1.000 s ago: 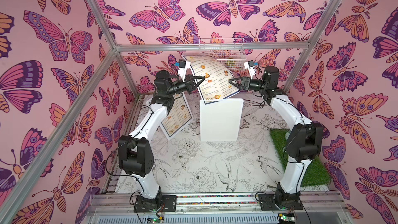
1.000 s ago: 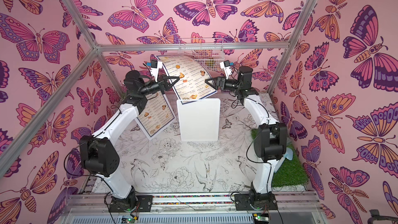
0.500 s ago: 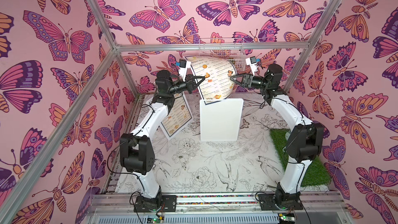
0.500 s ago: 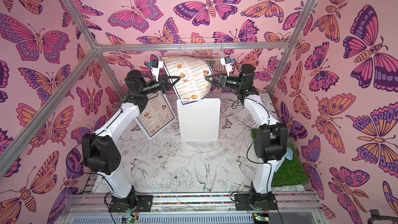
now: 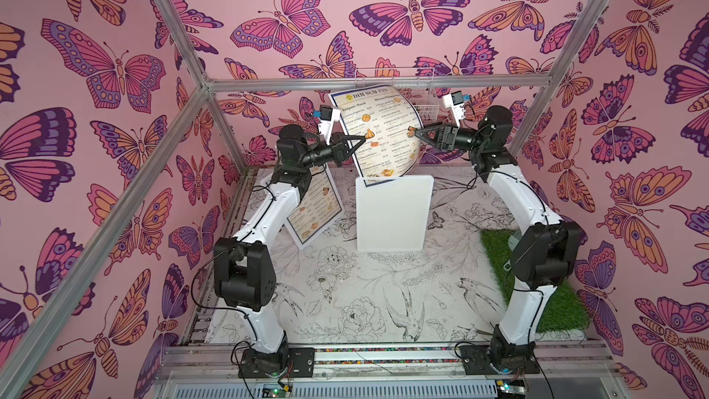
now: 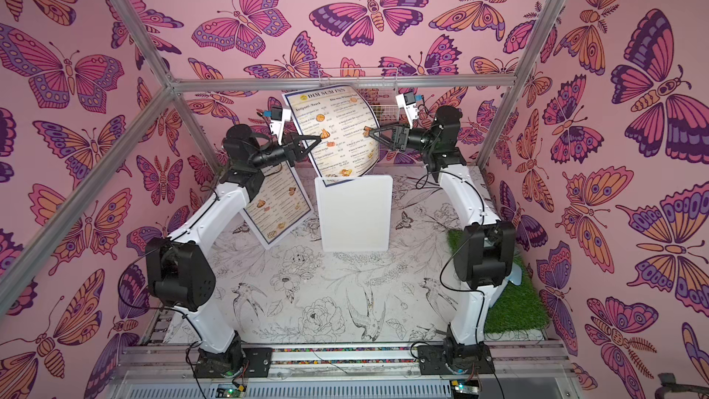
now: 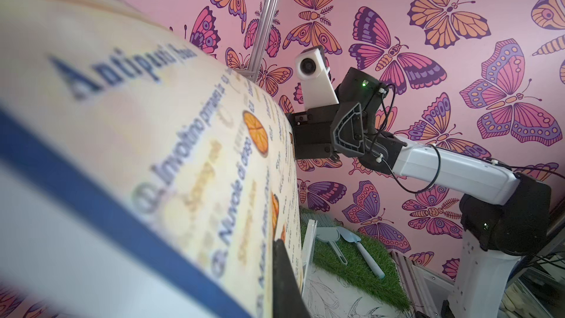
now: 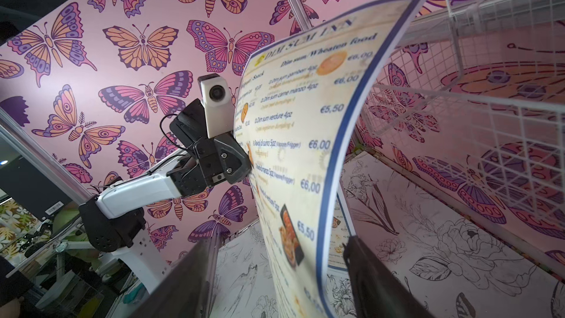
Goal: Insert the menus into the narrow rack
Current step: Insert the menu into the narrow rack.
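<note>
Menu (image 5: pixel 378 132) hangs upright near the wire rack (image 5: pixel 426 107): left jaws clench one edge to carry it; right jaws gape astride the other, probably to steady its curl.

Light: bright, even and diffuse in both top views.
Shadows: faint and soft on the table (image 5: pixel 364 301) beside the white board (image 5: pixel 393 216).
Left wrist view: raised menu (image 7: pixel 137 148) close to the lens, heavily blurred; far wall sharp.
Right wrist view: menu print soft; wire rack (image 8: pixel 495 123) pale, washed by light.
Distortion: wide-angle stretch toward wrist-view edges; rack wires curve.
</note>
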`<state>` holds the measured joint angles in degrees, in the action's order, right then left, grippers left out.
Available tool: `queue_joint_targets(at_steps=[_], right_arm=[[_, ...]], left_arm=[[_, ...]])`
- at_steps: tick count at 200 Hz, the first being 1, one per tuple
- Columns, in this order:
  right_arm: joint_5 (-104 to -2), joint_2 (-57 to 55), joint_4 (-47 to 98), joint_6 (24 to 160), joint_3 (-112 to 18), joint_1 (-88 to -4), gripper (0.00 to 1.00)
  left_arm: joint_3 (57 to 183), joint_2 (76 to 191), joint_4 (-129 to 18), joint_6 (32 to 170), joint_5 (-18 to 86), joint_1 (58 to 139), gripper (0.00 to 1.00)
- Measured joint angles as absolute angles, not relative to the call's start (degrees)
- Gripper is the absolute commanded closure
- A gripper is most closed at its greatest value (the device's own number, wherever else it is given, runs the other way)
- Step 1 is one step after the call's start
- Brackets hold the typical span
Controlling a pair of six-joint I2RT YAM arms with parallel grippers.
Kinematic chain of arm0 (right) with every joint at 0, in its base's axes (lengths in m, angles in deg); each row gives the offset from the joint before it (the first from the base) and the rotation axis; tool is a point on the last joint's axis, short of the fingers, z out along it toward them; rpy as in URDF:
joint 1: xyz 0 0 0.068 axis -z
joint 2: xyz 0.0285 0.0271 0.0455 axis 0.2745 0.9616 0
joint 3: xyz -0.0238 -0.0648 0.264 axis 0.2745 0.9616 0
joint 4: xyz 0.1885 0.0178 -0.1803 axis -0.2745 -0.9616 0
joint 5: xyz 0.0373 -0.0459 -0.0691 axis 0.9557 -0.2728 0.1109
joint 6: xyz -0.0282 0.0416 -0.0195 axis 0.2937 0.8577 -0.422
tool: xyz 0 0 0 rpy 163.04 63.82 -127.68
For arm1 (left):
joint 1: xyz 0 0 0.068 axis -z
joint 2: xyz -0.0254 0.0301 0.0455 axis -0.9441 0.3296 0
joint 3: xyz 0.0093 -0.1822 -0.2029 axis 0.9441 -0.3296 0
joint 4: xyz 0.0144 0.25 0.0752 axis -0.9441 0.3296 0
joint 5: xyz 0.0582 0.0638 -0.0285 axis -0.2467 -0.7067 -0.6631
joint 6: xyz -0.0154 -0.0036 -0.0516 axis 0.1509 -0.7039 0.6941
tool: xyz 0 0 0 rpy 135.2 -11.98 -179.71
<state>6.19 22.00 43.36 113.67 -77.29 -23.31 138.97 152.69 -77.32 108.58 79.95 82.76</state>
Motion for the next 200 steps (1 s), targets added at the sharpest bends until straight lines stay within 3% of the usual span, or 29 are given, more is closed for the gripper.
queue_joint_targets(at_steps=[128, 200], right_arm=[[13.91, 24.23, 46.55, 118.95, -84.74, -21.91, 0.39], [16.69, 26.57, 52.01, 126.32, -84.83, -21.91, 0.57]], left_arm=[[140.59, 153.98, -77.08, 108.58, 80.32, 82.76, 0.98], [141.28, 154.85, -77.03, 108.60, 80.34, 82.76, 0.97]])
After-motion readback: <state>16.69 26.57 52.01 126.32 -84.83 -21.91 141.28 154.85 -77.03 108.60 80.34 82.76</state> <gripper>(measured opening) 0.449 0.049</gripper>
